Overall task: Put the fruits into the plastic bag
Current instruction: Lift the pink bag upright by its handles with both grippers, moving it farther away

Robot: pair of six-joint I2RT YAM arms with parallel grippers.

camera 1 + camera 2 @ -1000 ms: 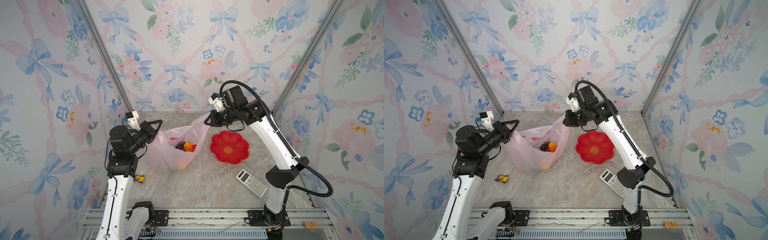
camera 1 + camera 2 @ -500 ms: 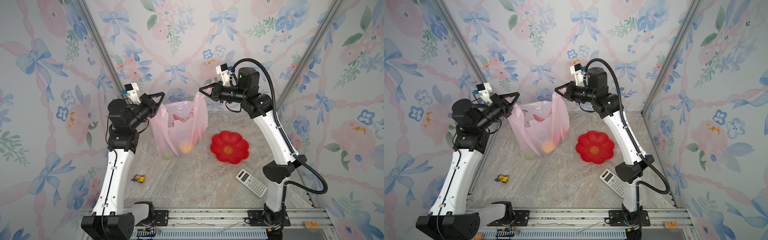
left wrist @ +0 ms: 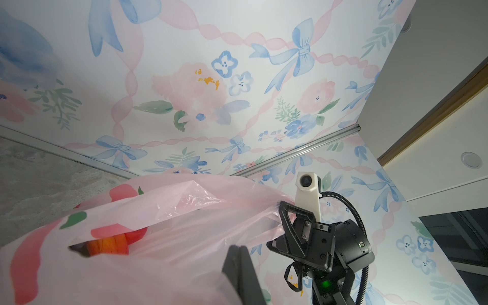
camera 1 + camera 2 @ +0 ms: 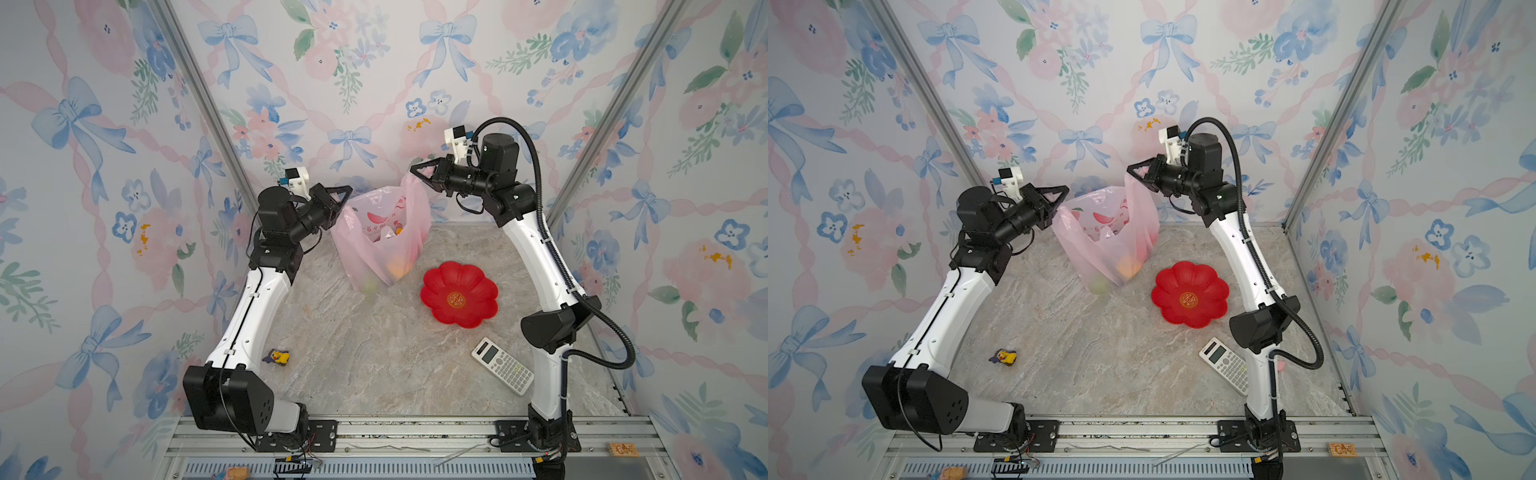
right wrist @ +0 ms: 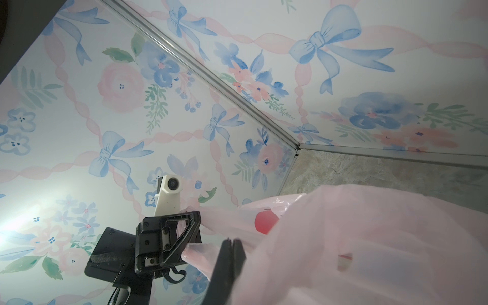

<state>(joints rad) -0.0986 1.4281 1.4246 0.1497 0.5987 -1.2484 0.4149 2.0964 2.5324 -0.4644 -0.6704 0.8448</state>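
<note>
— While the plastic bag [image 4: 380, 237] hangs over the table [image 4: 374, 353], fruits [image 4: 397, 268] sagging inside, where do we hold it?
— At its top corners: our left gripper [image 4: 350, 190] and right gripper [image 4: 412, 168] each pinch that thin, slippery film, jaws closed.

Thin translucent crinkly plastic bag [image 4: 365, 253], glossy red plastic plate [image 4: 440, 278] at its four o'clock, matt veined stone-look tabletop [image 4: 374, 357], brushed metal rail [image 4: 415, 430].
</note>
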